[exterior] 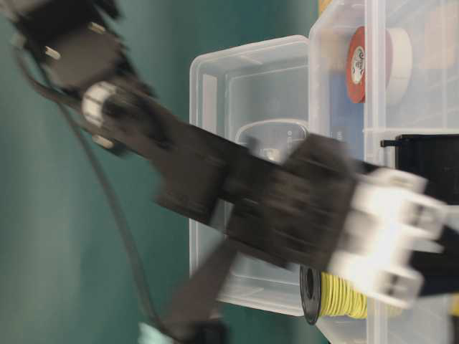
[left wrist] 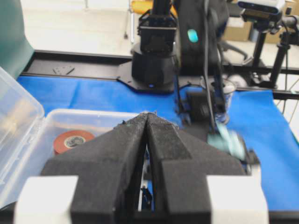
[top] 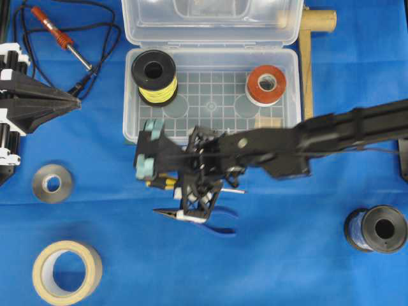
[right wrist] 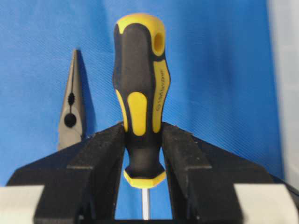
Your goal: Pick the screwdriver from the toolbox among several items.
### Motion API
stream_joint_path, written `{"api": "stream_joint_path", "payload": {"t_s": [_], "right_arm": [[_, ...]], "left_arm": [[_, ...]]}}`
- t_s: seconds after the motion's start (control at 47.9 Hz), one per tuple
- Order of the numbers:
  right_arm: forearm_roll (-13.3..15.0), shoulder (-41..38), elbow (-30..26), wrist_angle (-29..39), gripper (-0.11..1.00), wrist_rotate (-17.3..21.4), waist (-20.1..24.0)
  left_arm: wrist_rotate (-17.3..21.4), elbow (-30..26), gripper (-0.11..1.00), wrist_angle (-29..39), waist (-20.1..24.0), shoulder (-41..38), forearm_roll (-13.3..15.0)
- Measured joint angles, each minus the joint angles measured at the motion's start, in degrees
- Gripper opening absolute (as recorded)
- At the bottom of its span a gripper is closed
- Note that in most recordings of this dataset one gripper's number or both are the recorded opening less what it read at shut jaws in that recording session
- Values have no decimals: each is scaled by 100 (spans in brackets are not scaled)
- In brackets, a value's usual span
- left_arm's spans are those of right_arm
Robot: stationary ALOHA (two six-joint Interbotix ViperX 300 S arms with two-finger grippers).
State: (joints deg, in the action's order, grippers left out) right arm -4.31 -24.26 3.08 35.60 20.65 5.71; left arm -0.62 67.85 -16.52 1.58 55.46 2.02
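The screwdriver [right wrist: 142, 93] has a yellow-and-black handle and a thin silver shaft. My right gripper [right wrist: 142, 133] is shut on the lower part of its handle. In the overhead view the right gripper [top: 185, 185] holds the screwdriver [top: 160, 183] over the blue cloth, just in front of the clear toolbox [top: 131, 118]. The toolbox's lid is open, and inside are a black spool of yellow wire [top: 154, 76], a red tape roll [top: 266, 84] and a small wooden block [top: 268, 121]. My left gripper [top: 73, 102] rests shut and empty at the left; its tips [left wrist: 148, 116] meet.
Blue-handled pliers [top: 204, 217] lie right under the right gripper. A red soldering iron [top: 60, 38] with its cord sits at the back left. A grey tape roll [top: 52, 183], a beige tape roll [top: 67, 271] and a black spool [top: 379, 229] lie on the cloth.
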Motion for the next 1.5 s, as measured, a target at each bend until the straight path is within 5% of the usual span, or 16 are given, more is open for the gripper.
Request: {"api": "stream_joint_path", "payload": {"t_s": [0.564, 0.773, 1.023, 1.274, 1.504], "right_arm": [[18, -492, -439, 694, 27, 308, 132], [325, 158, -439, 932, 79, 308, 141], [940, 1274, -422, 1538, 76, 352, 158], [1459, 2531, 220, 1714, 76, 378, 202], [1644, 3955, 1679, 782, 76, 378, 325]], "left_arm": [[-9, 0, 0, 167, 9, 9, 0], [-9, 0, 0, 167, 9, 9, 0], [-9, 0, 0, 185, 9, 9, 0], [-9, 0, 0, 246, 9, 18, 0], [-18, 0, 0, 378, 9, 97, 0]]}}
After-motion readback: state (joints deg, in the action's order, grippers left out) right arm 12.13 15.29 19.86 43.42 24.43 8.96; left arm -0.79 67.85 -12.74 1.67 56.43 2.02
